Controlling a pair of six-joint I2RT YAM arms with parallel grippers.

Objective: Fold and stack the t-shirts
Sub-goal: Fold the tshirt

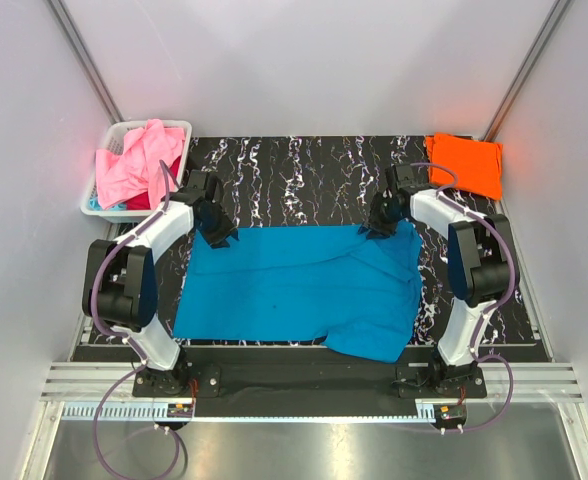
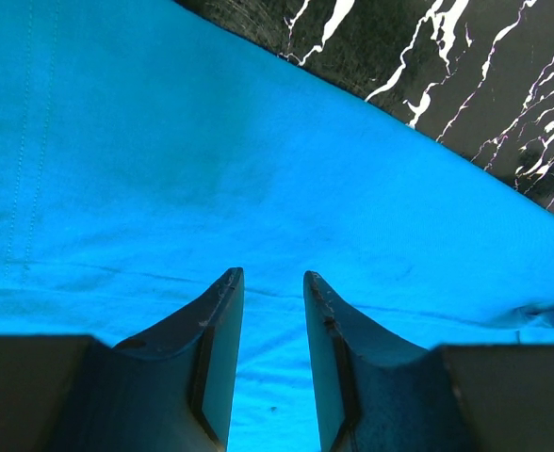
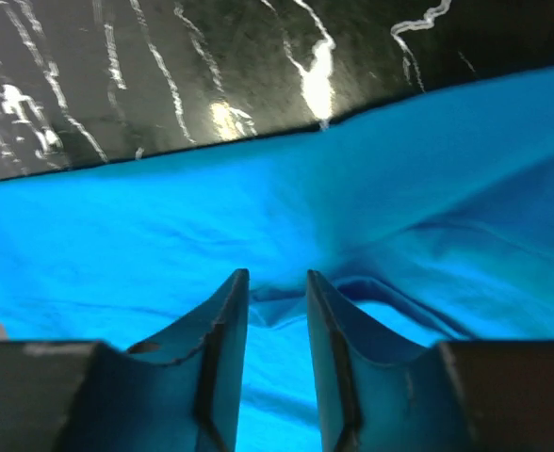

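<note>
Top external view: the teal-blue t-shirt (image 1: 294, 285) is seen spread beneath both grippers, with the left gripper (image 1: 217, 235) and the right gripper (image 1: 382, 228) set down at its two far corners.

In the left wrist view the jaws are held narrowly apart over flat cloth, and nothing is seen gathered between them. In the right wrist view a similar gap is kept, but a pucker of cloth is raised at the fingertips; whether it is pinched cannot be told.

The largest risk is judged to be an uneven lift. If one corner is caught and the other missed, the shirt would be dragged askew and the fold spoiled. Next, only the upper layer might be taken, so the lower one would be left behind. Lesser still, the rumpled flap behind the right gripper, toward its arm's base, could be folded in as a lump.

White walls (image 1: 304, 60) are seen around the cell. A black marbled table (image 1: 294, 165) is laid under and beyond both grippers. Beyond the right gripper a folded orange t-shirt (image 1: 466, 163) is placed. Beyond and outward of the left gripper, a white basket (image 1: 114, 135) is filled with a pink t-shirt (image 1: 134, 162) and a red t-shirt (image 1: 170, 168).
</note>
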